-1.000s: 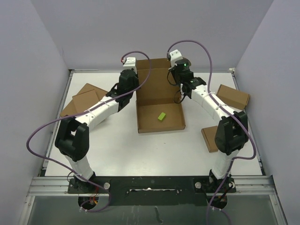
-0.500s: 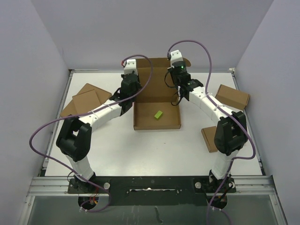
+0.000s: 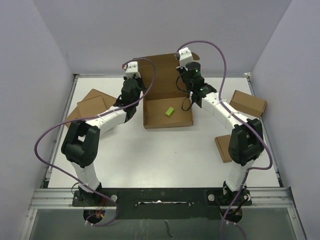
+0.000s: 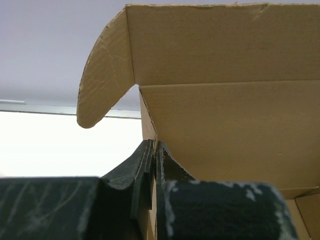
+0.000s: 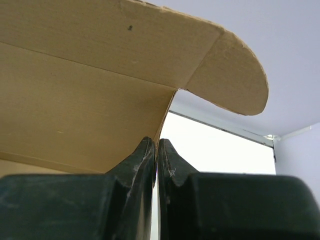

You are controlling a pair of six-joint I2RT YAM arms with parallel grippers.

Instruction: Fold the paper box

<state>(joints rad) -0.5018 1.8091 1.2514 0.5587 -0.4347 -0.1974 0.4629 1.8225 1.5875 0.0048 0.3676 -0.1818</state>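
- Box sits farther back than before, lid steeper.
- Left tool and right tool each pinch a box edge.
- Count: one box, one block, four flat boxes.

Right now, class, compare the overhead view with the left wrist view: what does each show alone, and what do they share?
Only the overhead view shows the small green block lying in the paper box, a flat brown box off to the right, and both arms. Only the left wrist view shows the left tool pinched shut on the box's side wall, under a rounded flap. Both show the box's lid standing up.
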